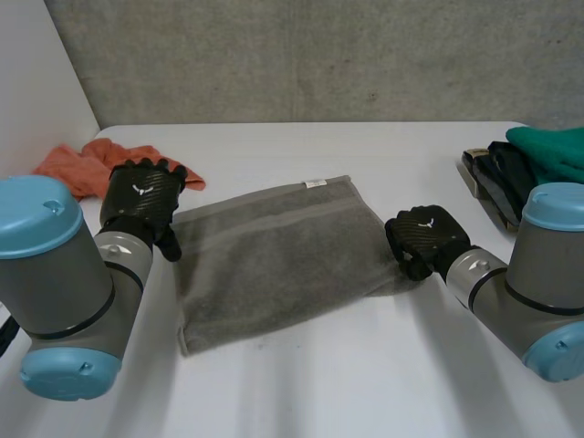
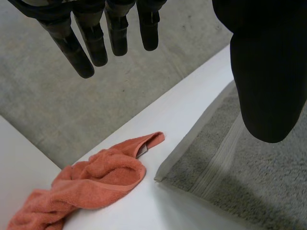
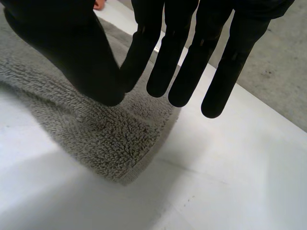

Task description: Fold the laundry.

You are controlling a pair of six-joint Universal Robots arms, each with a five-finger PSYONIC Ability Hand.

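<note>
A grey towel (image 1: 274, 255) lies folded flat in the middle of the white table (image 1: 365, 365). My left hand (image 1: 141, 196) hovers above the towel's left edge near its far corner, open, fingers (image 2: 96, 43) straight and spread from the thumb, nothing between them. The towel's corner (image 2: 192, 172) lies below that hand. My right hand (image 1: 424, 237) sits at the towel's right edge, curled like a fist. In the right wrist view its thumb (image 3: 72, 52) meets the fingers just above the towel's rounded near corner (image 3: 110, 143), with no cloth caught between them.
A crumpled orange cloth (image 1: 82, 164) lies at the table's far left, close beside the towel's corner, also seen as the orange cloth (image 2: 96, 182). A pile of dark and green garments (image 1: 529, 160) sits at the far right. A grey wall stands beyond the table's far edge.
</note>
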